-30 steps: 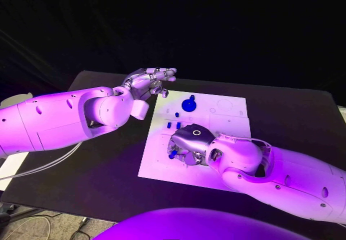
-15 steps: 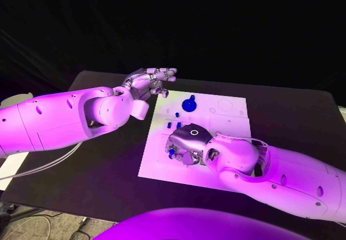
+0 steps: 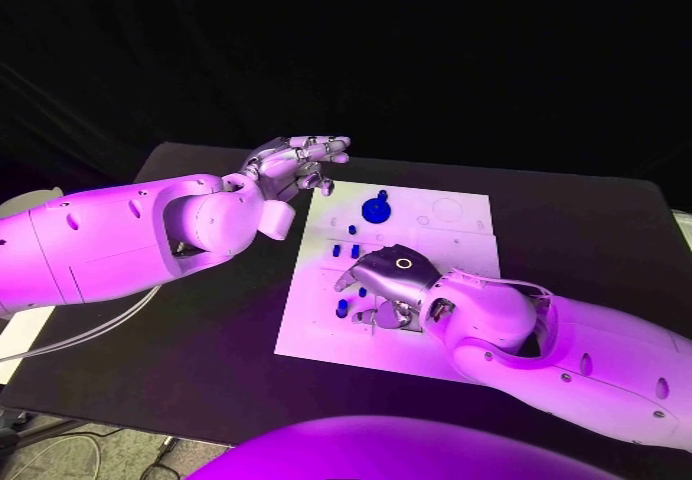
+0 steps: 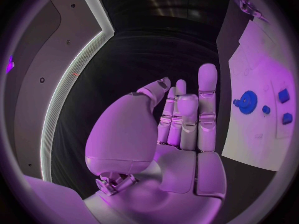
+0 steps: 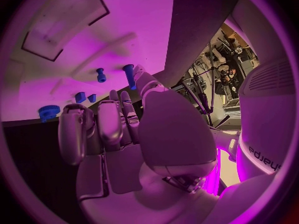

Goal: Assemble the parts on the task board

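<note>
The white task board (image 3: pixel 454 240) lies mid-table. On it sit a blue gear (image 3: pixel 376 209) (image 4: pixel 247 102) (image 5: pixel 49 112), two small blue blocks (image 3: pixel 346 251) (image 5: pixel 86 97) and a short blue piece (image 3: pixel 342 311) (image 5: pixel 100 75). My right hand (image 3: pixel 389 292) (image 5: pixel 118 129) hovers over the board's near left part with its fingers curled. It holds nothing; a blue peg (image 3: pixel 346 281) (image 5: pixel 129 73) stands on the board just beside its fingers. My left hand (image 3: pixel 300 163) (image 4: pixel 181 119) is raised beside the board's far left corner, fingers stretched out, holding nothing.
The black table (image 3: pixel 188 330) surrounds the board, with bare room on the left and front. The board's right half has printed outlines and shallow recesses (image 3: pixel 451 212). My left forearm (image 3: pixel 130 240) spans the table's left side.
My right hand has turned and shifted slightly, uncovering the short blue piece on the board; it has let go of the peg, which stands on the board. The left hand has stayed put.
</note>
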